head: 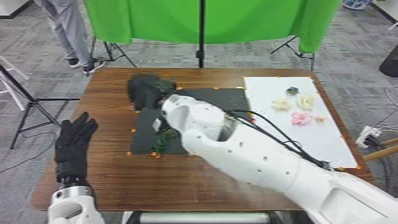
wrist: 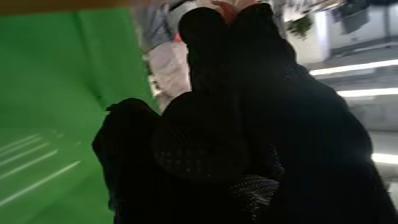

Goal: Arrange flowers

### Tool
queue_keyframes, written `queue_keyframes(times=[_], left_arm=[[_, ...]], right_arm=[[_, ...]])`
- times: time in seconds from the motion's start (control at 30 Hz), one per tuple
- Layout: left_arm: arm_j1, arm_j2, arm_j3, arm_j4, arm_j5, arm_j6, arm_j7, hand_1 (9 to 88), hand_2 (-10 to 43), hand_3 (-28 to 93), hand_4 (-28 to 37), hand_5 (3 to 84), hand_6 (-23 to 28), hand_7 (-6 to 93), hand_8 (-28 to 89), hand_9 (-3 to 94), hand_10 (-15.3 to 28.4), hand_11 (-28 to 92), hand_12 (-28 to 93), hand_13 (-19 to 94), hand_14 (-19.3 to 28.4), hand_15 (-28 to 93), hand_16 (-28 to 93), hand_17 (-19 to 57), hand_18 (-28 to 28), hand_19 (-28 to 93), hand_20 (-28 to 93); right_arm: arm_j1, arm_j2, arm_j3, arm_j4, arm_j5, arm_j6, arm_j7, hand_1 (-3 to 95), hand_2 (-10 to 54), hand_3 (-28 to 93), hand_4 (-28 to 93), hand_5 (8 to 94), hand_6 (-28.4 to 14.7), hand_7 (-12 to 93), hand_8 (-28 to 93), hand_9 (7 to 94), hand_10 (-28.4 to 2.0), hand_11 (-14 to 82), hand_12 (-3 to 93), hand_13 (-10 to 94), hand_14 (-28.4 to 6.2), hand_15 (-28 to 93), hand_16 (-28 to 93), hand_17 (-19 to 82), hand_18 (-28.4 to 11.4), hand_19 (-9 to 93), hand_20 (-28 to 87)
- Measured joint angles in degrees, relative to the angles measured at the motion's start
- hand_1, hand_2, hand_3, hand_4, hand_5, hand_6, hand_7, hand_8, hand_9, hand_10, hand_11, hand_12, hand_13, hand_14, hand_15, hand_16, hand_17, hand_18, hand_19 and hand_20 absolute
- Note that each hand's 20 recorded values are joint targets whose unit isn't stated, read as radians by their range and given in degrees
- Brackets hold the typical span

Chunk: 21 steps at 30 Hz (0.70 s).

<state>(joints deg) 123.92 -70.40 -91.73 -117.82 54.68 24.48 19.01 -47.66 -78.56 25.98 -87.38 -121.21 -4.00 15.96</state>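
Right hand (head: 145, 91): at far left corner of black mat (head: 145, 130); nearly closed. Left hand (head: 75, 145): fingers straight, slightly spread; left side of brown surface (head: 120, 185). Pink flower (head: 301, 118), two cream flowers (head: 305, 102): on white sheet (head: 320, 145), right. Green piece (head: 163, 141), apparently a sprig: on mat.

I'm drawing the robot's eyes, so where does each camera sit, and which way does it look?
Head view: on the robot's head, looking forward and down at the table and flowers; it shows the left hand, right hand and right arm.
Right wrist view: on the right wrist, looking past that hand's black glove toward the green cloth.
Both share: right hand, green cloth.
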Motion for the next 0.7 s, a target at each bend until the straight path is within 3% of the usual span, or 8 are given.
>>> queue_keyframes(times=[0.23, 0.47, 0.7], left_arm=[[-0.14, 0.12, 0.33, 0.00, 0.05, -0.63, -0.06, 16.2, 25.0, 58, -28.3, 43.4, 7.2, 8.5, -7, 41.1, 14.4, 18, 6, 31, 15.2, 23, -5, 6.7, 9.7, 10, 18], [-0.16, 0.21, 0.46, 0.02, 0.06, -1.34, -0.06, 16.3, 23.5, 58, -28.3, 43.7, 7.2, 8.7, -7, 41.2, 14.3, 18, 7, 31, 15.5, 23, -5, 6.6, 9.9, 10, 18], [-0.38, 0.38, 0.65, 0.12, 0.06, -2.15, -0.39, 15.8, 21.8, 59, -28.3, 43.9, 7.3, 8.6, -7, 41.2, 14.3, 18, 7, 31, 15.6, 24, -5, 6.4, 10.1, 10, 18]], right_arm=[[-2.00, -1.80, -0.05, 1.90, -2.30, -7.86, 0.01, 60.1, -9.5, 53, -16, 73.6, -1.1, 21, 11, 86.0, -9.0, 14.3, 47.8, 90, -1.2, 65, 35, 70, -8.6, 93, 62], [-2.81, -1.26, -0.77, 3.55, -3.58, -7.78, 0.48, 53.9, -9.5, 58, -18, 69.8, -0.4, 21, 8, 83.5, -9.9, 19.2, 44.4, 90, -1.5, 65, 35, 69, -8.8, 93, 62], [-2.96, -0.92, -0.69, 3.74, -4.01, -8.34, 0.84, 45.1, -9.5, 66, -22, 67.0, 0.6, 21, -9, 79.3, -11.5, 29.8, 33.7, 89, -1.7, 65, 35, 69, -9.0, 93, 61]])
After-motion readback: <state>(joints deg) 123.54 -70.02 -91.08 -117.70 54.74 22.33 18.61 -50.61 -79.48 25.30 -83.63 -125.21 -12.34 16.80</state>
